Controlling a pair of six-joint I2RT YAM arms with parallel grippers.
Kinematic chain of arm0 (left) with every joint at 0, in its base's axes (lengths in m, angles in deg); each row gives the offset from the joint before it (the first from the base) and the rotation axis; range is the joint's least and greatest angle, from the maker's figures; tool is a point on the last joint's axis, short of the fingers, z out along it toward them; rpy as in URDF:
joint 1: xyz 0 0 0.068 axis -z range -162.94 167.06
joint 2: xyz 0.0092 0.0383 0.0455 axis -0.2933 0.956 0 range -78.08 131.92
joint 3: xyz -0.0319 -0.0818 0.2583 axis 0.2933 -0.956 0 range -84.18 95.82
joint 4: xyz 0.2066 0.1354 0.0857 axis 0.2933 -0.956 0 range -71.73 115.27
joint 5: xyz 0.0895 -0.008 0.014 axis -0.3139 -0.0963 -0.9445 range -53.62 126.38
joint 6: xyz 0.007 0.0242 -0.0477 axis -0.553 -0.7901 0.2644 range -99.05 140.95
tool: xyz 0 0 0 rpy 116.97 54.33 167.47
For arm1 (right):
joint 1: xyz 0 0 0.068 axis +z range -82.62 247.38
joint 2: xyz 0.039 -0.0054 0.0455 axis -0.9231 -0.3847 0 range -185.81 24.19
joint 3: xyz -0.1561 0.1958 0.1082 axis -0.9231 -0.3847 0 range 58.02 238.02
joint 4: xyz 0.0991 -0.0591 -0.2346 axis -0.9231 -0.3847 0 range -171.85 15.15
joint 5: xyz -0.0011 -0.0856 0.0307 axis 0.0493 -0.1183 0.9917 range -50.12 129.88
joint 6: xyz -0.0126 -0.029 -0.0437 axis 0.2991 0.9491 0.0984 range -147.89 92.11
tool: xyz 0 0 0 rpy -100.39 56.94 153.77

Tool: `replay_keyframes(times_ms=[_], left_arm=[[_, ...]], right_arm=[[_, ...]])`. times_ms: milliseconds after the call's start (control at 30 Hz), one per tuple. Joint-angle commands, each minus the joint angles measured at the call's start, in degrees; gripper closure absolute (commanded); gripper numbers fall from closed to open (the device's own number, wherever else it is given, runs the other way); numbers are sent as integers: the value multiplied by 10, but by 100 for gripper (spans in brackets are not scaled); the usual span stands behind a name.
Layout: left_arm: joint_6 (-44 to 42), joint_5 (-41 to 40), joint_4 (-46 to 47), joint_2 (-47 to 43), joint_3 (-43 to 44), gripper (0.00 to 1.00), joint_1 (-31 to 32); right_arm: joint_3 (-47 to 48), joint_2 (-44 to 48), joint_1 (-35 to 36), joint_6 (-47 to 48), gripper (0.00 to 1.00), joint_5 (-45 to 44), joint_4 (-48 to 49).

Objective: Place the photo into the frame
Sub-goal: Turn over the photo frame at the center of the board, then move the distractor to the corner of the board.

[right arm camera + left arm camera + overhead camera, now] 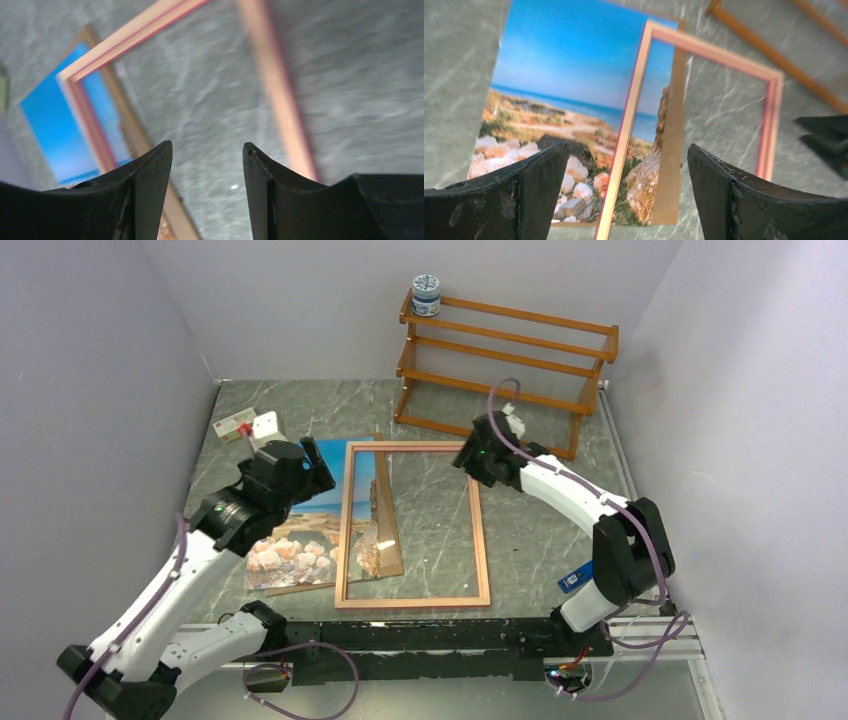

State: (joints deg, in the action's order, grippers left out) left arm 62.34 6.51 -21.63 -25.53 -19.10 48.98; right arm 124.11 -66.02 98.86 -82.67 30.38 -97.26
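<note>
Pale wood shows upward on the frame (412, 525) in the top view, so it lies back up in the middle of the table. The photo (295, 535) lies face up at its left, its right edge tucked under the frame's left rail, with a brown fibreboard panel (388, 530) beneath it. My left gripper (318, 468) hovers over the photo's far end and my right gripper (468, 458) is at the frame's far right corner. An orange-brown rack (505, 360) stands farther back.

From my left wrist, the left gripper (626, 155) is spread wide and holds nothing. Below it are the photo (559, 100), the frame's rail (714, 50) crossing it, and the panel's edge (674, 150).

From my right wrist, the right gripper (207, 150) has its jaws apart around bare table, with the frame's rail (275, 90) just to the right and the photo's blue sky (55, 125) far left.

I judge the task is early: the photo is not seated. My next move needs a clean pinch on a free photo edge, to draw it out from under the rail and turn it face down into the opening.
</note>
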Motion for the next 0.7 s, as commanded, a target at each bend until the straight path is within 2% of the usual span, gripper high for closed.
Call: replay_keyframes(times_ms=[0, 167, 233, 433, 667], left_arm=[[58, 47, 26, 38, -76, 6, -4], [70, 62, 69, 86, -142, 6, -12], [68, 78, 82, 111, -154, 6, -24], [53, 125, 126, 190, -181, 6, -67], [13, 193, 201, 225, -205, 6, -86]], right_arm=[[-73, 8, -99, 51, 43, 51, 35], [-86, -47, -220, 53, 47, 125, 63], [-78, -71, -249, 49, 48, 127, 76], [-14, -153, -294, 50, 51, 128, 86], [9, -220, -313, 38, 57, 115, 128]])
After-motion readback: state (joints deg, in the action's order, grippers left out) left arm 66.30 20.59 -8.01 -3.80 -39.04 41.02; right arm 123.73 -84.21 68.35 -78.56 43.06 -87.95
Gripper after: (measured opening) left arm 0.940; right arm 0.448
